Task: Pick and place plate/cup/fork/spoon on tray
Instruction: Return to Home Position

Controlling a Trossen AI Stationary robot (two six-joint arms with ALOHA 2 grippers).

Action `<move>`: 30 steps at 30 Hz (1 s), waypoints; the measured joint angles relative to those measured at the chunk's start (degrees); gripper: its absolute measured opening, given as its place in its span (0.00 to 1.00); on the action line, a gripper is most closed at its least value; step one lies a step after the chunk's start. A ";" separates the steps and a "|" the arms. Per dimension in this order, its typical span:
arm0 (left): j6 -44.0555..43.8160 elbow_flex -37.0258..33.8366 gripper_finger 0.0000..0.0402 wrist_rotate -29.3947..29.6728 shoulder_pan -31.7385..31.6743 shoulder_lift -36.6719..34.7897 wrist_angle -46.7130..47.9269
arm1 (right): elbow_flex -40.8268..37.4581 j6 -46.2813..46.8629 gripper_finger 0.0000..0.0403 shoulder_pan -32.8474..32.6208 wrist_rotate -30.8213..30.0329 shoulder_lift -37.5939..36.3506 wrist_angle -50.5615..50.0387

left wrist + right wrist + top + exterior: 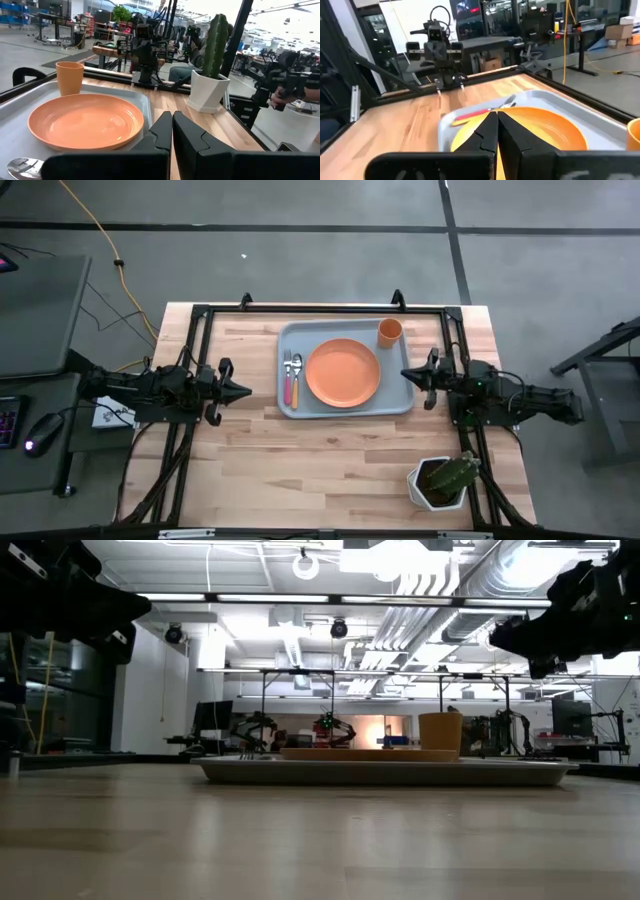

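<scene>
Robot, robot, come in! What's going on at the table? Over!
Left gripper shut, empty, left of tray. Right gripper shut, empty, at tray's right edge. Plate, cup, fork, spoon all on tray. Nothing blocking.

Even overhead light in the high view, soft shadows on the counter (330,450). Low view: ceiling lights (400,560) blown out, both arms silhouetted, near counter blurred. Wrist views: bright backgrounds hazy, own fingers dark, soft glare on plate (85,120).
</scene>
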State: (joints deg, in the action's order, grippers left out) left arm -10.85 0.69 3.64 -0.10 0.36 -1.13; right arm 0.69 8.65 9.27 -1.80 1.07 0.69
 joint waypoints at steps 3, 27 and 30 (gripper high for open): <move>0.02 0.00 0.00 0.02 0.00 0.00 0.00 | 0.00 -0.14 0.00 0.01 -0.72 0.76 0.00; 0.02 0.00 0.00 0.00 0.00 0.00 0.00 | 0.04 0.30 0.00 0.01 -0.62 1.20 -0.09; 0.01 0.00 0.00 0.00 0.00 0.00 0.00 | 0.04 0.30 0.00 -0.01 -0.62 1.20 -0.09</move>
State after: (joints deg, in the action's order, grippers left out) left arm -10.84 0.69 3.64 -0.10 0.36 -1.13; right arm 0.73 8.95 9.26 -2.42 2.26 0.60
